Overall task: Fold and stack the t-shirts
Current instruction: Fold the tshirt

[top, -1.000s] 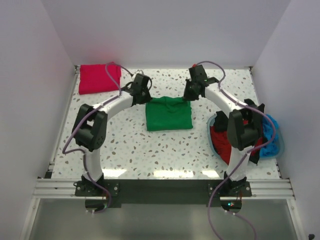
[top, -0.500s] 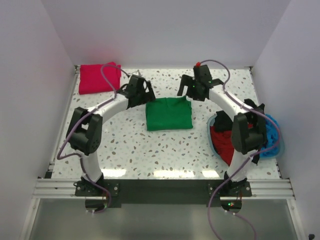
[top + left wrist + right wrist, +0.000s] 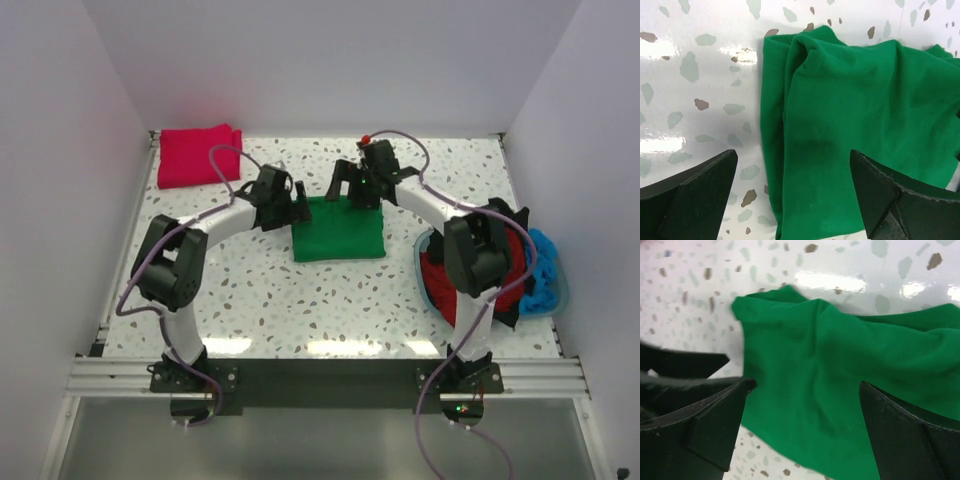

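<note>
Green t-shirt (image 3: 338, 230) lies under the left end effector (image 3: 792, 162).

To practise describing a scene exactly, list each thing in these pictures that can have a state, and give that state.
Green t-shirt: folded, lying flat.
Crimson t-shirt: folded, at the far left corner.
Basket: holding a loose heap of unfolded shirts.
Left gripper: jaws open, over the green t-shirt's left edge.
Right gripper: jaws open, over its far edge.
</note>
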Tool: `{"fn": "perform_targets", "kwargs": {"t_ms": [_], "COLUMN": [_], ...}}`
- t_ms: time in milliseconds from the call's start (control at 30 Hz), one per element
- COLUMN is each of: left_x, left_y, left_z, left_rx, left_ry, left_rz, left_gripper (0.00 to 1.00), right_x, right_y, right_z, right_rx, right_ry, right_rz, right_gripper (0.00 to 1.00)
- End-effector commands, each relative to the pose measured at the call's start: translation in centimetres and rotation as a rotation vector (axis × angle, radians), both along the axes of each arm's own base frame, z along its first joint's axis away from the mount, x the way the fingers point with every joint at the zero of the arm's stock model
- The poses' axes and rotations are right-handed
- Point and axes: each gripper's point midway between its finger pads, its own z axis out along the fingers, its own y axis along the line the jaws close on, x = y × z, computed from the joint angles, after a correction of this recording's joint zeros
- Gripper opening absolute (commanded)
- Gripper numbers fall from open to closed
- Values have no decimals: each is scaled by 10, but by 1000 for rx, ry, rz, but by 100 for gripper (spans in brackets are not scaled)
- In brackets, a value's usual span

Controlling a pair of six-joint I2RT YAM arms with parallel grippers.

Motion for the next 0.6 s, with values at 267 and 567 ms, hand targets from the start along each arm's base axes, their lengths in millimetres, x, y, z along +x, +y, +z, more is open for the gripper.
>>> {"fn": "perform_targets", "kwargs": {"t_ms": [267,567], "left_x": [8,5], "left_y": [-7,-7], "left_z": [-31,-51], "left_rx": [30,83], "left_ry": [52,89], "left_rz": [-62,-68], "left_gripper": [100,74], "right_x": [60,27], "right_y": [-1,-16], "right_z": [-19,33], "right_rx": [-24,-25], "right_ry": [8,-59], "right_rz": [-71,-55], "right_gripper": [99,99]}}
